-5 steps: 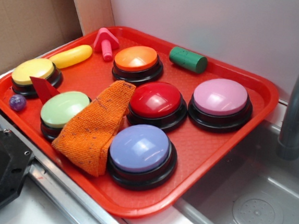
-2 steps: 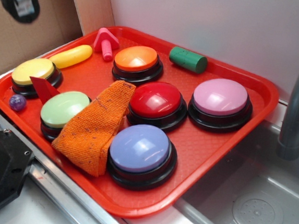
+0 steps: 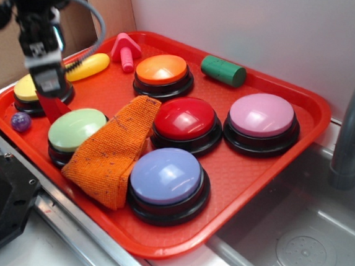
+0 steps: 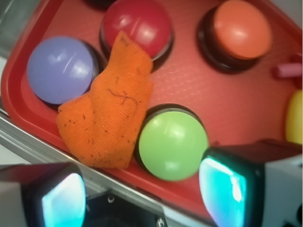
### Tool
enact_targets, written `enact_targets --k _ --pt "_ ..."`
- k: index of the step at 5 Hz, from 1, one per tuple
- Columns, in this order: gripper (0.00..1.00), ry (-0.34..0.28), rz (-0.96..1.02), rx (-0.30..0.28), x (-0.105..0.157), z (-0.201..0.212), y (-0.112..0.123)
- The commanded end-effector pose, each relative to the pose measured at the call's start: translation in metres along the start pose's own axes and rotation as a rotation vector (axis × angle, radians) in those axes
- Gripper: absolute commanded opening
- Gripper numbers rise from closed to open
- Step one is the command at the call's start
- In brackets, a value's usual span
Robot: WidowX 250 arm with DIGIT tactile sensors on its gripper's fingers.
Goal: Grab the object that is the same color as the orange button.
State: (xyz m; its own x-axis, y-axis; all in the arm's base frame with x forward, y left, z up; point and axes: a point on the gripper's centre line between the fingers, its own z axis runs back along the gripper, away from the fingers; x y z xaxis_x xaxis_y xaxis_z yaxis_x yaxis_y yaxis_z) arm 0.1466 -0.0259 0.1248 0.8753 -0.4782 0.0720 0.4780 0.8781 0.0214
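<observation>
Six dome buttons stand on the red tray [image 3: 267,178] in the exterior view: the orange button [image 3: 163,72] at 12 o'clock, a red button [image 3: 185,121] at centre, a pink button [image 3: 261,120] at 3 o'clock, a purple button [image 3: 167,180] at 6 o'clock, a green button [image 3: 76,131] at 8 o'clock, a yellow button [image 3: 27,90] at 9 o'clock. The orange cloth [image 3: 112,149], folded and speckled, lies between green, red and purple, touching all three. Also listed: green cylinder [image 3: 223,70] at 1 o'clock, pink screw [image 3: 125,48] at 11 o'clock, yellow oblong [image 3: 90,65] beside it, small purple ball [image 3: 20,121] at the tray's left edge. My gripper [image 3: 47,84] hangs over the yellow button, well apart from the cloth; from here I cannot tell my jaws' spread. Wrist view: my gripper [image 4: 142,191] is spread wide, holding nothing, one finger pad [image 4: 62,198] at 7 o'clock, the other at 5 o'clock. The orange cloth [image 4: 110,113] sits at centre-left, draped against the green button [image 4: 173,145], its tip on the red button [image 4: 137,23], with the purple button [image 4: 59,68] at 10 o'clock and the orange button [image 4: 241,30] at 1 o'clock.
</observation>
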Motion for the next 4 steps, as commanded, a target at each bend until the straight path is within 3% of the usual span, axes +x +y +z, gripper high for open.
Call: enact_targets --k 1,3,4 --pt "1.00 -0.067 -0.196 -0.077 0.013 -0.045 -0.018" --pt "1.00 -0.101 -0.313 -0.157 0.015 -0.077 -0.030" --pt "1.00 -0.106 -0.338 -0.146 0.016 -0.084 -0.031"
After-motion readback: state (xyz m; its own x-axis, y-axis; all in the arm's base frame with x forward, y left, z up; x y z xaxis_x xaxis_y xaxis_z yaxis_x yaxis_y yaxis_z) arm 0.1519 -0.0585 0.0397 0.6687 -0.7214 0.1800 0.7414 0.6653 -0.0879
